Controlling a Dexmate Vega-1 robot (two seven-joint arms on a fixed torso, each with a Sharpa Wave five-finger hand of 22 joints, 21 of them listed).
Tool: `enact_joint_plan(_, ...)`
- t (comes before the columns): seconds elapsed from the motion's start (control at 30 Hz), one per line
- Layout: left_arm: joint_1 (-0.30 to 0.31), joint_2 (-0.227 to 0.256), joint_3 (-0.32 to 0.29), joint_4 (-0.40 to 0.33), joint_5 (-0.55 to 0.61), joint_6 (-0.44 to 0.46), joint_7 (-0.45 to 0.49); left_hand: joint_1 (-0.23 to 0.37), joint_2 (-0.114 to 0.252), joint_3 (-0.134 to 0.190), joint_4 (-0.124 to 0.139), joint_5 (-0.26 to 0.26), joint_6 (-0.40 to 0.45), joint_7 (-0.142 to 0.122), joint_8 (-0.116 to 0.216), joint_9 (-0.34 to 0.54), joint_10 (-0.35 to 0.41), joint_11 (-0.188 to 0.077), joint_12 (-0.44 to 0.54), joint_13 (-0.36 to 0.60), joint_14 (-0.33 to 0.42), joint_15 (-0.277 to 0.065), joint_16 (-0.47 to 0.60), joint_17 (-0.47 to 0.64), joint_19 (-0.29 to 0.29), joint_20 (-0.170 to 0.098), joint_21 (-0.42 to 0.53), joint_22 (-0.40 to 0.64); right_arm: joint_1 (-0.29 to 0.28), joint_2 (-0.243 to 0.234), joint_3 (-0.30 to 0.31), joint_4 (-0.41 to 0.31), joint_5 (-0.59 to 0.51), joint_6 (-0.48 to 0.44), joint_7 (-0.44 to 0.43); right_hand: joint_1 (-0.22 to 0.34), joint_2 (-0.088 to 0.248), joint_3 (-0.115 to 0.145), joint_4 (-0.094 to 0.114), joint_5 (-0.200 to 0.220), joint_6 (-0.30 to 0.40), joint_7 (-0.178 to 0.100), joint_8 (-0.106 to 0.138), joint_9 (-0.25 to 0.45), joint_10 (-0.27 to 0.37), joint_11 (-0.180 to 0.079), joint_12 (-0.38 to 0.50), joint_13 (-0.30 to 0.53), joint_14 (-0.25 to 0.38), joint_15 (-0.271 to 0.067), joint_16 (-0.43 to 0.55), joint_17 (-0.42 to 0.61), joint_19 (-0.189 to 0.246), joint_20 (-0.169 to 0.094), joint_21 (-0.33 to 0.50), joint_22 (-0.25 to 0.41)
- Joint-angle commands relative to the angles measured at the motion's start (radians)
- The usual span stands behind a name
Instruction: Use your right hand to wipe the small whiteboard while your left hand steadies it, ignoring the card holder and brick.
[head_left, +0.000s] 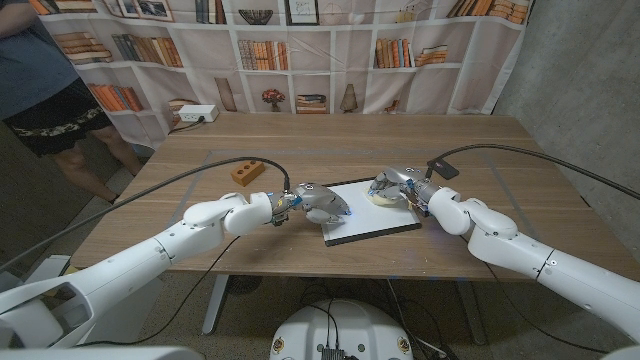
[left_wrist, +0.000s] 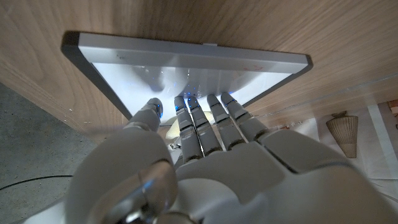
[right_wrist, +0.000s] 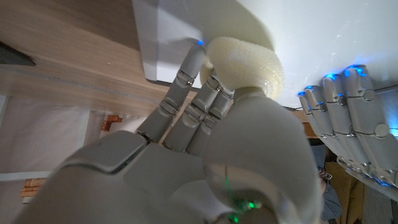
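The small whiteboard (head_left: 372, 214) lies on the wooden table in front of me, white with a grey frame. My left hand (head_left: 320, 203) presses its fingers (left_wrist: 200, 115) down on the board's (left_wrist: 186, 62) left part, fingers straight and together, holding nothing. My right hand (head_left: 397, 184) is at the board's far right corner and grips a cream sponge (head_left: 382, 198) between thumb and fingers. In the right wrist view the sponge (right_wrist: 245, 62) touches the whiteboard (right_wrist: 323, 31) surface, with the left hand's fingertips (right_wrist: 346, 102) close beside it.
An orange brick (head_left: 247, 172) lies left of the board, behind my left forearm. A black card holder (head_left: 443, 168) sits right of my right hand. A white power strip (head_left: 197, 114) is at the far left edge. A person (head_left: 45, 80) stands beyond the table's left corner.
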Motion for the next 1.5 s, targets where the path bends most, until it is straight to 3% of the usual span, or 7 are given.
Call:
enact_joint_plan(0.03,0.013,0.015,-0.010,-0.010,-0.011,-0.006,0.003,0.000,0.002,0.007,-0.001,-0.001,0.002,0.006,0.003,0.004,0.001,0.003,0.008,0.006,0.009,-0.084,0.008,0.004,0.008,-0.040,0.004,0.002,-0.118,-0.015,0.021,-0.056,0.019,-0.021,0.039,-0.004,0.005,0.031,-0.020,0.008,0.006,-0.002,0.005,0.004,0.011,0.008,0.003,0.002,0.000,-0.005,0.001,-0.001,-0.005,-0.125,0.007,0.004)
enact_joint_plan(0.43,0.021,0.042,-0.028,-0.021,-0.017,-0.029,0.004,-0.001,0.001,0.009,-0.001,-0.001,0.002,0.007,0.003,0.004,0.000,0.002,0.008,0.006,0.008,-0.085,0.007,0.004,0.008,-0.041,0.004,0.002,-0.106,0.001,0.026,-0.068,-0.022,-0.050,0.014,-0.009,0.002,0.034,-0.022,0.008,0.006,-0.002,0.005,0.004,0.010,0.004,0.002,0.002,-0.001,-0.005,0.000,-0.003,-0.006,-0.125,0.010,0.004)
enact_joint_plan(0.83,0.006,0.027,-0.025,0.005,-0.008,-0.052,0.012,-0.002,-0.001,0.011,-0.001,-0.002,0.003,0.006,0.003,0.004,0.001,0.002,0.008,0.006,0.007,-0.085,0.006,0.004,0.008,-0.040,0.004,0.002,-0.101,0.003,0.042,-0.070,-0.059,-0.091,-0.019,-0.008,0.002,0.039,-0.025,0.008,0.004,-0.002,0.004,0.004,0.009,0.006,0.002,0.002,-0.002,-0.007,0.001,-0.003,-0.009,-0.126,0.011,0.004)
enact_joint_plan(1.5,-0.009,0.009,-0.018,0.019,-0.008,-0.051,0.004,-0.003,-0.003,0.014,-0.001,-0.002,0.002,0.006,0.003,0.003,0.003,0.004,0.008,0.006,0.009,-0.086,0.007,0.004,0.008,-0.041,0.004,0.002,-0.085,0.002,0.047,-0.060,-0.099,-0.083,-0.047,-0.014,0.001,0.047,-0.026,0.008,0.006,-0.004,0.005,0.004,0.011,0.005,0.002,0.001,-0.002,-0.006,0.002,-0.003,-0.015,-0.126,0.013,0.004)
